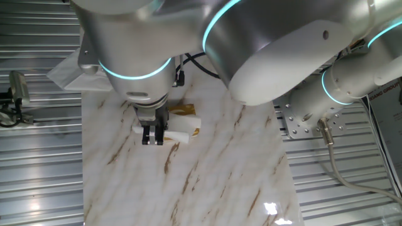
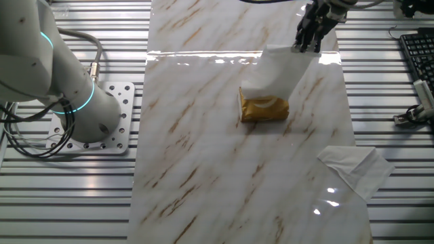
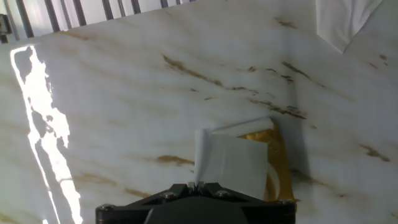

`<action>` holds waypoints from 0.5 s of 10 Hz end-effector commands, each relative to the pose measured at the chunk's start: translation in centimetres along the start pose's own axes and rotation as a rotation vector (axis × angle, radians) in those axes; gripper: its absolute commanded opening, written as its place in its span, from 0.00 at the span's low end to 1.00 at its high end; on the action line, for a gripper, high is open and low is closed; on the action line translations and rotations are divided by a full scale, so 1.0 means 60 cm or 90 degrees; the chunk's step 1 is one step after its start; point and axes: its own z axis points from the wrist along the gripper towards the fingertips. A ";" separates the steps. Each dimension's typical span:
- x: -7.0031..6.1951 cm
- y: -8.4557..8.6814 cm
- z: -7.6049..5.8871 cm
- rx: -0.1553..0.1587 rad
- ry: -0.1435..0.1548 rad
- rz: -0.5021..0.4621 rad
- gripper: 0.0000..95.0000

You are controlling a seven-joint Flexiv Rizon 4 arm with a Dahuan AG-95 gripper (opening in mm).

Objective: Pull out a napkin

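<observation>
My gripper (image 2: 308, 46) is shut on the top edge of the napkin (image 2: 278, 68), a thin white tissue that hangs from the fingers down to the shiny gold foil packet (image 2: 264, 108) on the marble table. In one fixed view the gripper (image 1: 152, 139) sits just above the napkin (image 1: 179, 135) and the packet (image 1: 186, 112). In the hand view the gripper (image 3: 200, 185) pinches the napkin (image 3: 230, 163), which stretches up from the gold packet (image 3: 273, 155) below.
A larger spread-out white tissue (image 2: 356, 169) lies at the marble table's edge, also in the hand view (image 3: 345, 18) and in one fixed view (image 1: 72, 69). The robot base (image 2: 81, 115) stands beside the table. A keyboard (image 2: 417, 54) lies to the side.
</observation>
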 end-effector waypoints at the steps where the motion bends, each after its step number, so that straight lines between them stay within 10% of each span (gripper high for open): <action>1: -0.008 0.008 0.003 0.008 -0.001 0.005 0.00; 5: -0.026 0.028 0.023 0.020 -0.020 0.023 0.00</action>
